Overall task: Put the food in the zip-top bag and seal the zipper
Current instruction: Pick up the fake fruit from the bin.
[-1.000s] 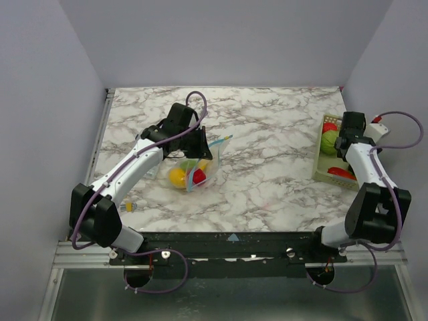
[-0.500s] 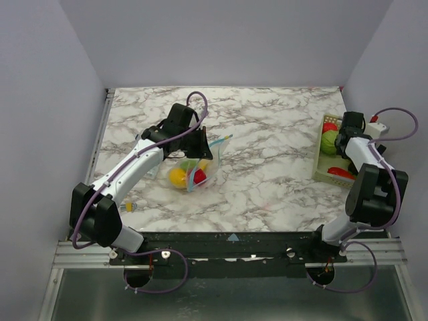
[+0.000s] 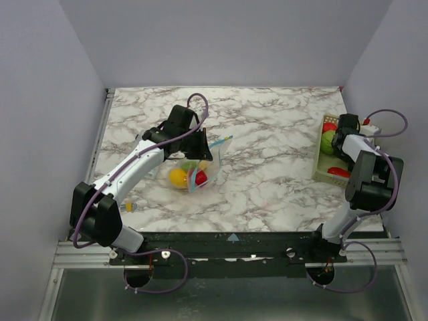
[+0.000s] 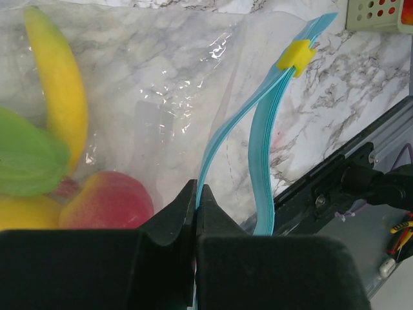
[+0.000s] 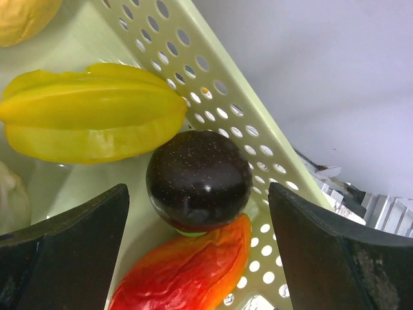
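Right tool (image 3: 342, 137) opens over the mesh basket (image 3: 319, 172); left tool (image 4: 195, 194) pins the zipper (image 4: 259, 161).
Top view: the right arm has folded in, and the part-filled zip-top bag (image 3: 208, 172) sits mid-bench. Left wrist: jaws closed on the strip. Right wrist: jaws widened, empty, straddling a dark round fruit (image 5: 198, 179); a pick looks next.

One zip-top bag (image 4: 174, 90) showing at least four food pieces (image 4: 106, 200), and one basket (image 3: 321, 175).

Marble table (image 3: 267, 134) with zip-top bag (image 3: 194, 170), mesh basket (image 3: 319, 175), small item (image 3: 129, 207)
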